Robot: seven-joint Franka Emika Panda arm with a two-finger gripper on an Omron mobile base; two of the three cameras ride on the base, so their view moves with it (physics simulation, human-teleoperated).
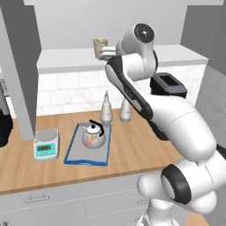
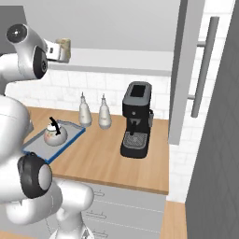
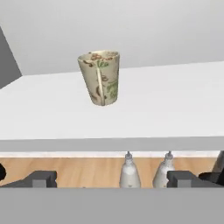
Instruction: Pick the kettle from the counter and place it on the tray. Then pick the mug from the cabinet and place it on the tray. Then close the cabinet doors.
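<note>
Your gripper (image 3: 112,178) stands with its jaws spread wide and nothing between them, raised level with the cabinet (image 1: 132,55) shelf and pointed at the mug (image 3: 100,77). The mug, cream with a faint brown and green pattern, sits upright on the pale inner shelf, apart from your fingertips (image 3: 42,178); in the left base view it stands just past the hand. The kettle (image 1: 93,135), white with reddish marks and a black arched handle, rests upright on the tray (image 1: 73,152), which lies flat on the counter (image 1: 132,145). Just beside the tray's left edge you have a small teal-faced scale (image 1: 46,144). Behind the tray stand two white bottles (image 1: 106,110), close together by the tiled wall. To the right, well apart from the tray, sits a black coffee machine (image 2: 136,120). Both cabinet doors (image 2: 186,70) hang open, each with a vertical bar handle (image 2: 205,65).
</note>
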